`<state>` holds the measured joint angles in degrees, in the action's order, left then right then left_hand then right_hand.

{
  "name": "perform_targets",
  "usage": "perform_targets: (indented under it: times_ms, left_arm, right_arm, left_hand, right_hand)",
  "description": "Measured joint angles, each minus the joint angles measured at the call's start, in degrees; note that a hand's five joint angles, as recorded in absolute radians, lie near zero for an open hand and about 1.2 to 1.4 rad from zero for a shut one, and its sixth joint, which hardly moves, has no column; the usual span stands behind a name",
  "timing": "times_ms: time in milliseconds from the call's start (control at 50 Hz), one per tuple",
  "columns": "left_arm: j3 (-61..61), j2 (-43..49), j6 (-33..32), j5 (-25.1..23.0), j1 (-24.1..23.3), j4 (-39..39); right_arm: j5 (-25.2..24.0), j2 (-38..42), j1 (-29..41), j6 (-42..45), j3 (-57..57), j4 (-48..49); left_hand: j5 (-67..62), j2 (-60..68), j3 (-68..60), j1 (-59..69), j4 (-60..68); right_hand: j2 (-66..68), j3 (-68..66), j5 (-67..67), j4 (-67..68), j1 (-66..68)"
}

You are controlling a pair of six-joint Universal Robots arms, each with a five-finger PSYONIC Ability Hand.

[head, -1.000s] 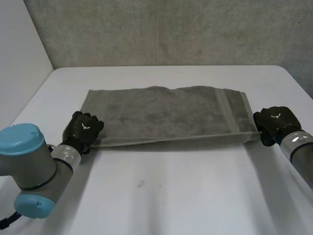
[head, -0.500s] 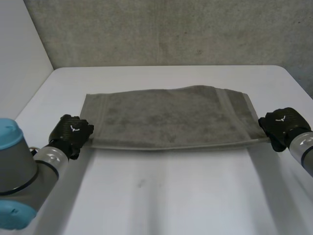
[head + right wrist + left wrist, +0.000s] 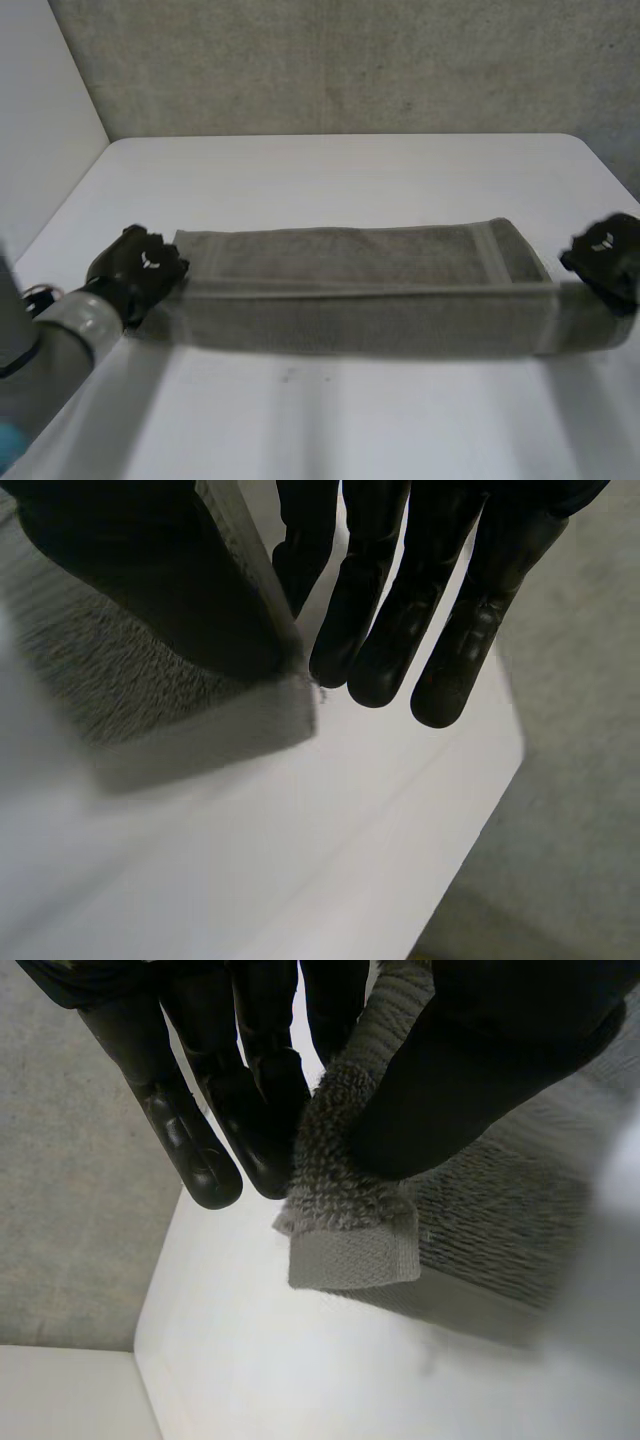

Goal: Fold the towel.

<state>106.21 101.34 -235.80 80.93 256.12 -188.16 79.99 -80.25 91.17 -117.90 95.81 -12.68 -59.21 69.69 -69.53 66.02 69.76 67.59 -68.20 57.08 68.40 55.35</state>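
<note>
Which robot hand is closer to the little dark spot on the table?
Left. The left hand pinches the left end of the towel, a short way from the dark spot. The right hand pinches the towel's right end, much farther away.

Head view overlooks towel (image 3: pixel 360 290); wrist views hug corners.

The grey terry towel (image 3: pixel 350 265) stretches as a long, narrow band across the middle of the frame. Its far part lies flat and its near long edge is up and taut. A flat woven stripe crosses near its right end.
</note>
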Motion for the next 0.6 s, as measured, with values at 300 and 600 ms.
perform_targets:
  times_ms: [300, 600]
  left_arm:
    - [-27.2, 28.1, 0.4, 3.1, -1.1, -6.1]
    - [-46.5, 41.8, -0.1, 7.3, -3.4, -6.8]
  right_arm:
    - [7.5, 25.8, 12.0, -5.9, -20.4, 25.9]
    - [13.3, 43.5, 14.7, -2.6, -38.4, 30.9]
  left_hand:
    - [-0.1, 0.0, 0.0, 0.6, 0.0]
    - [46.1, -47.7, 47.4, -43.2, -47.3]
  right_hand:
    - [0.0, 0.0, 0.4, 0.0, 0.0]
    - [-53.2, 53.8, -51.8, -53.8, -42.9]
